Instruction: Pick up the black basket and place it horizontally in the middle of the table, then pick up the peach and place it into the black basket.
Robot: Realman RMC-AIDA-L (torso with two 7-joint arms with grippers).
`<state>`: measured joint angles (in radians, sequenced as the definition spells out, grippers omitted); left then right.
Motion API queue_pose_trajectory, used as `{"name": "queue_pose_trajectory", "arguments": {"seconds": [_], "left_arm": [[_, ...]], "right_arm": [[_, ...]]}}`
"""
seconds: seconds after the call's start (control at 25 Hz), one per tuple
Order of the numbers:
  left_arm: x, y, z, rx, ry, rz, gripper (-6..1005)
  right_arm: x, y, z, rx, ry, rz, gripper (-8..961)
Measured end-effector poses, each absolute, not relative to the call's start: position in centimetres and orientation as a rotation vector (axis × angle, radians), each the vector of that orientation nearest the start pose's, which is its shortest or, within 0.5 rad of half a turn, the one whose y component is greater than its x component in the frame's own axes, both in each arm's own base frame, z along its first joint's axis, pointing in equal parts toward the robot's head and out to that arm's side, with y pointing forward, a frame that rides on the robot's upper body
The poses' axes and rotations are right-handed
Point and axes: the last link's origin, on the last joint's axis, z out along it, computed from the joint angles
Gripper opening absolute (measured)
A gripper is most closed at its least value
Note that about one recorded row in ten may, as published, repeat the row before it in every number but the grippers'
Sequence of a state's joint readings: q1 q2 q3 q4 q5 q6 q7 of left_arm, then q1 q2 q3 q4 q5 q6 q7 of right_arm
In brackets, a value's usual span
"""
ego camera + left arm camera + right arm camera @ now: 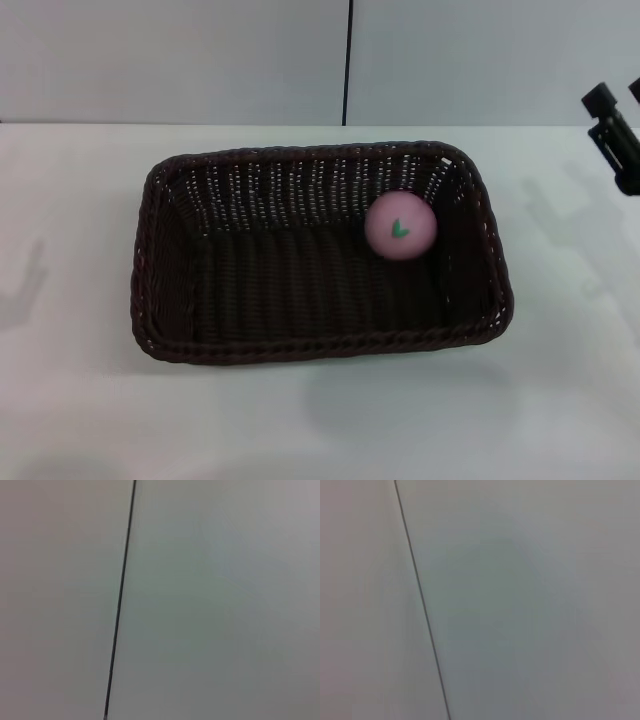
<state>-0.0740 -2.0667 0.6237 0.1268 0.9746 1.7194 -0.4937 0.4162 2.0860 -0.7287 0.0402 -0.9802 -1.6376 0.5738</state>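
Note:
The black basket (pixel 165 290) lies lengthwise across the middle of the white table (pixel 80 420), open side up. The pink peach (pixel 400 226) with its green leaf mark rests inside the basket, at the right rear of the floor, close to the back wall. My right gripper (pixel 617 96) is raised at the far right edge of the head view, well clear of the basket, with its two black fingertips apart and nothing between them. My left gripper is out of view. Both wrist views show only the wall.
A pale wall with a dark vertical seam (pixel 348 60) stands behind the table; the seam also shows in the left wrist view (pixel 120 600) and the right wrist view (pixel 422 600). Bare tabletop surrounds the basket on all sides.

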Motion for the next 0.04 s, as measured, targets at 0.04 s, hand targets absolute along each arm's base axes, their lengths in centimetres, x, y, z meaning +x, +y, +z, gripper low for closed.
{"name": "queue_pose_trajectory", "arguments": {"seconds": [0.04], "left_arm": [[-37.54,18.37,4.61,-1.513,-0.458,-0.921,707]], "right_arm": [[29.91,28.18,-0.91,-1.742,0.546,1.211,695]]}}
